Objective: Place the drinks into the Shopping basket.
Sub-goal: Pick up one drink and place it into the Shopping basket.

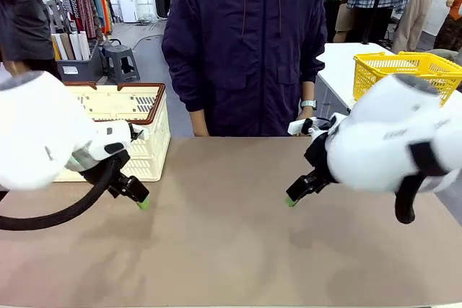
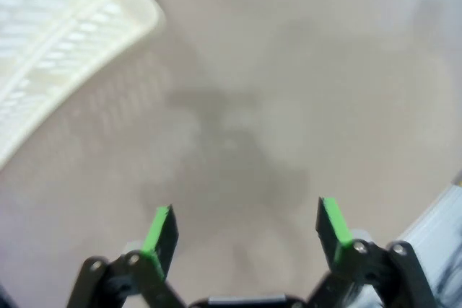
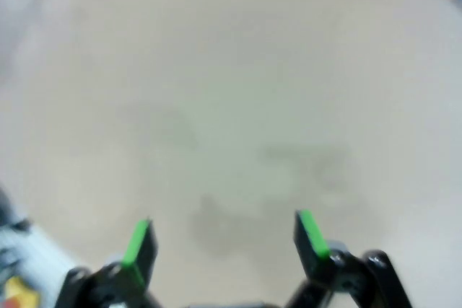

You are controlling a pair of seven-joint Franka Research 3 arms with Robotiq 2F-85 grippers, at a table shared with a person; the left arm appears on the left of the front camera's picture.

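The cream-white Shopping basket (image 1: 137,117) with a brown rim stands at the table's far left; a corner of it (image 2: 65,55) fills the upper left of the left wrist view. My left gripper (image 1: 142,203) hangs just above the table beside the basket's near corner, open with nothing between its green pads (image 2: 247,232). My right gripper (image 1: 290,200) hovers low over the table's right half, also open and empty (image 3: 225,239). The drink cans are out of view.
A person in a dark jacket (image 1: 245,41) stands at the far edge of the brown table (image 1: 231,250), hands down by the edge. A bright yellow mesh basket (image 1: 404,70) sits on a white table at the back right.
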